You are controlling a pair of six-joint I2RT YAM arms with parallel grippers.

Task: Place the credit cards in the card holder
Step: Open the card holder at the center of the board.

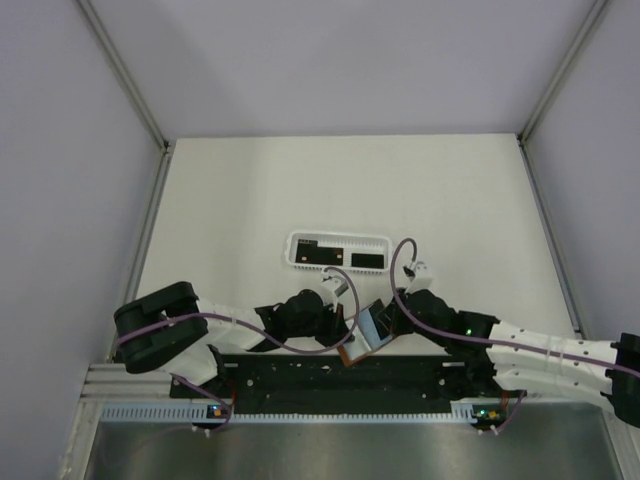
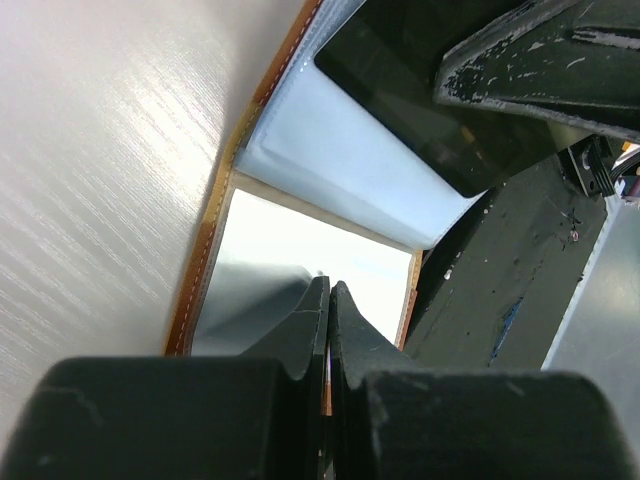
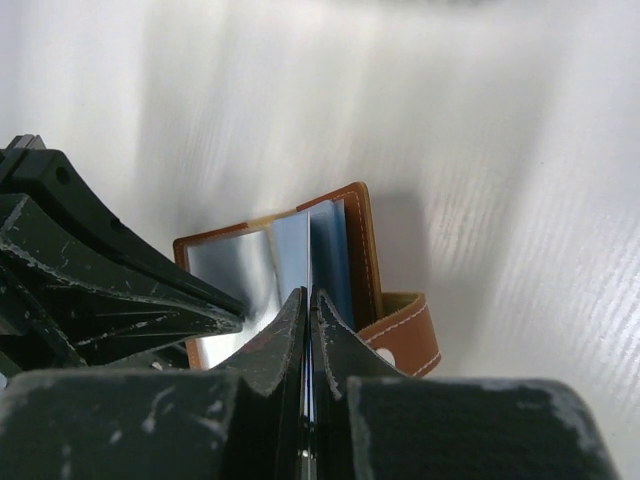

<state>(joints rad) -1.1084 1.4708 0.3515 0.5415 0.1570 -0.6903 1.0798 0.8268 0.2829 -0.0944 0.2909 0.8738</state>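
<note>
You are holding the open card holder on the surface, at 6 o'clock from the white basket. Your left fingers are pinching together on its brown edge at 9 o'clock. Your right fingers, at 3 o'clock, are clamping a black card at the bluish pocket. In the basket, three more cards are lying flat.

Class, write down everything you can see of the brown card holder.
The card holder is tan and leather-looking, with pale stitching and a strap tab bearing a snap. It is open, showing glossy bluish clear pockets, near the table front edge between both arms. The left gripper is shut on one leaf; a black card, held in the shut right gripper, meets a pocket.
</note>
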